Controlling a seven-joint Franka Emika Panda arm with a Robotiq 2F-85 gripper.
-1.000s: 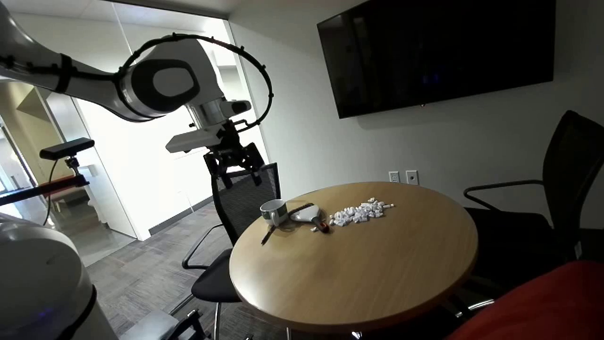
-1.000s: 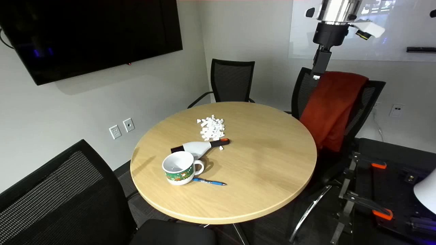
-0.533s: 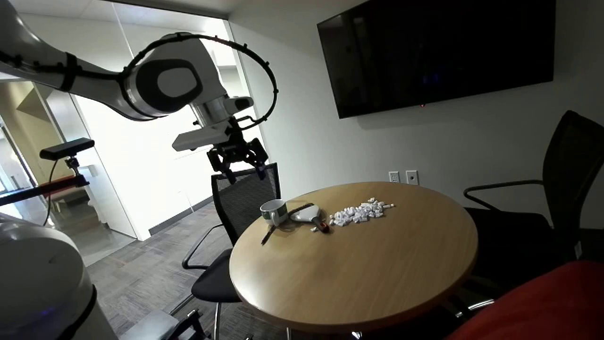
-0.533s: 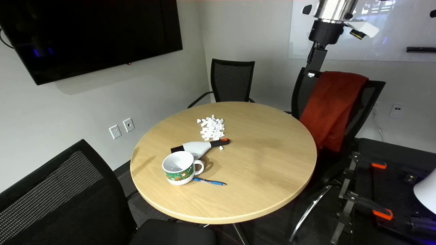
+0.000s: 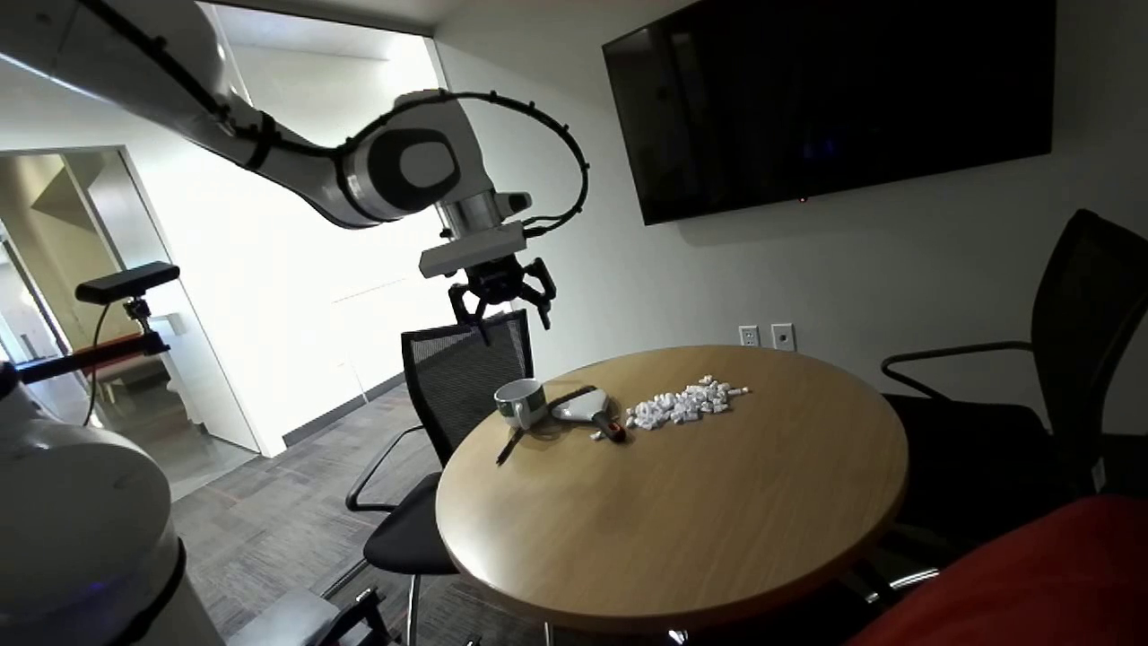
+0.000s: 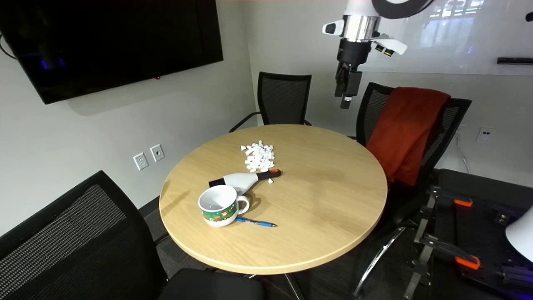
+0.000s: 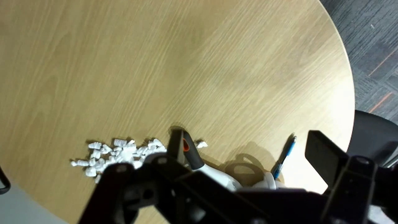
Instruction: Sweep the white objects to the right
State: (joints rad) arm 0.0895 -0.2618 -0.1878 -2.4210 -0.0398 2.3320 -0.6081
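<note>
The white objects are a loose cluster of tiny white pieces point(image 5: 682, 404) point(image 6: 260, 157) on the round table, also seen in the wrist view point(image 7: 124, 154). One stray piece point(image 7: 202, 144) lies apart by the brush handle. A brush with white body and dark handle point(image 5: 587, 408) point(image 6: 241, 181) lies between the cluster and the mug; its handle point(image 7: 194, 155) is partly behind a finger in the wrist view. My gripper point(image 5: 516, 330) point(image 6: 344, 101) is open and empty, in the air well above the tabletop. Its fingers stand wide apart in the wrist view point(image 7: 245, 140).
A white mug with a green band point(image 6: 218, 206) point(image 5: 520, 404) stands close beside the brush. A blue pen point(image 6: 258, 223) lies by the mug. Black chairs point(image 6: 284, 100) surround the wooden table point(image 5: 682, 538); a red cloth point(image 6: 410, 133) hangs over one. A wall screen point(image 5: 834, 99) is behind.
My arm has moved toward the table, going right in an exterior view and left in another. The gripper is still open. The white pieces, brush, mug and pen have not moved.
</note>
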